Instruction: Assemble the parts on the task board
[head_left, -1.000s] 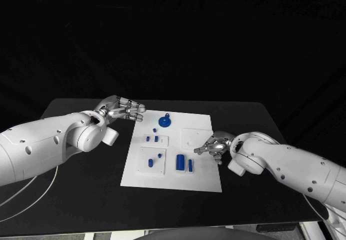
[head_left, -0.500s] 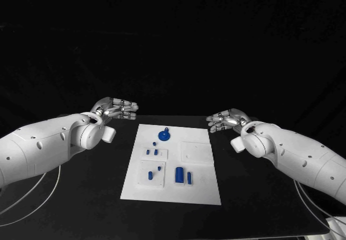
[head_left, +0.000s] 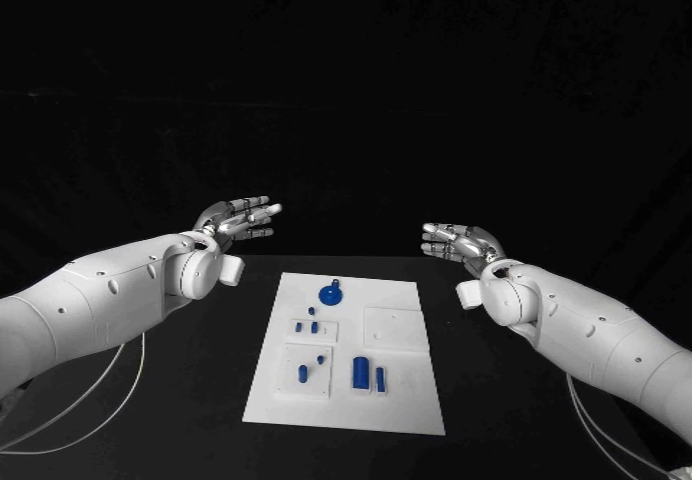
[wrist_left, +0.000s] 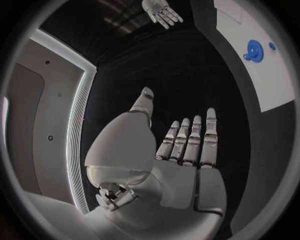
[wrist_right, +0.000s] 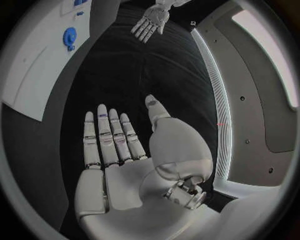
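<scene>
The white task board (head_left: 346, 412) lies in the middle of the black table. On it are a round blue part with a knob (head_left: 330, 294) near the far edge, several small blue pegs (head_left: 307, 325) in the middle, and two upright blue bars (head_left: 361, 372) nearer me. My left hand (head_left: 238, 217) is raised beyond the board's far left corner, flat, fingers straight, holding nothing. My right hand (head_left: 459, 241) is raised beyond the far right corner, also flat and empty. The left wrist view shows my left hand (wrist_left: 181, 145) with the board (wrist_left: 275, 80) and the round part (wrist_left: 253, 50).
Black tabletop (head_left: 173, 400) surrounds the board on both sides. The right wrist view shows my flat right hand (wrist_right: 115, 145), my left hand (wrist_right: 150, 20) across from it, the board (wrist_right: 37, 70) and the round part (wrist_right: 70, 36). My right hand (wrist_left: 161, 11) also appears in the left wrist view.
The right hand has lifted from the board's right side and risen past the far edge, fingers uncurling flat. The left hand has also moved and straightened. The camera has shifted.
</scene>
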